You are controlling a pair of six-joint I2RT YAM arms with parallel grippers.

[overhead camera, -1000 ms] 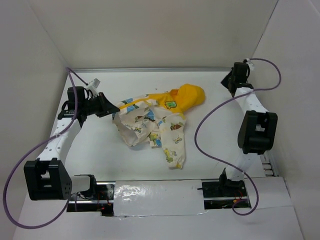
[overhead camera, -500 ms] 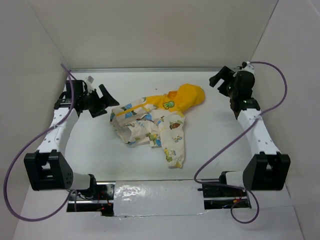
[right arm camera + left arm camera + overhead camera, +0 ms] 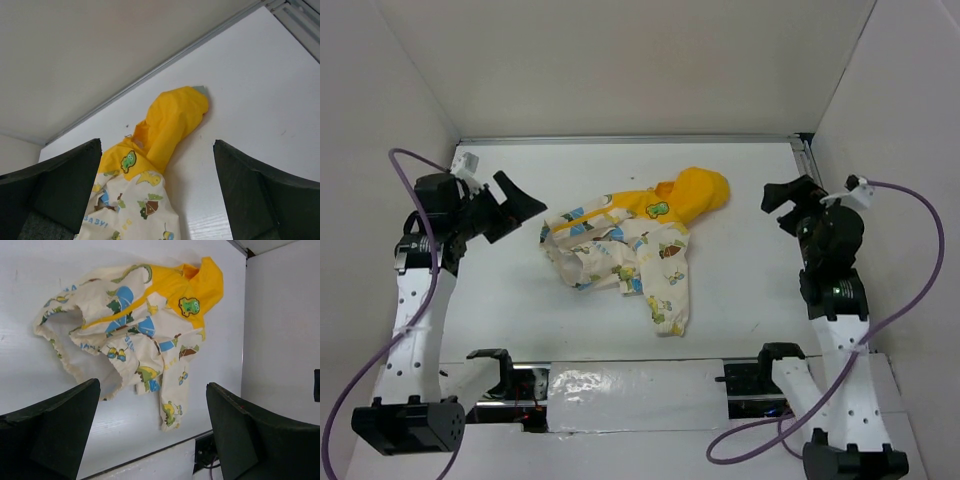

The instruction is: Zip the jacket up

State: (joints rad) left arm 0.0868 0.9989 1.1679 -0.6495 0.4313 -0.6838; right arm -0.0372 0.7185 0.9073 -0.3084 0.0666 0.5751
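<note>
Left arm (image 3: pixel 417 310) and right arm (image 3: pixel 847 380) are white links with chunky black joints. Each has a purple cable (image 3: pixel 895 185) looping off it, and the gripper fingers (image 3: pixel 57 425) are plain matte black.

Soft, matt, wrinkled cloth jacket (image 3: pixel 620 250) on a smooth white table (image 3: pixel 740 280), a shiny crinkled silvery strip (image 3: pixel 635 395) at its near edge, a metal rail (image 3: pixel 620 139) behind.

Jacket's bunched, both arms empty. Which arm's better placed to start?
Left, likely. The left fingers, open and empty, are held well above the table, off to the left of the jacket and its crumpled body; the right fingers, also open, are farther off, facing only the hood.
</note>
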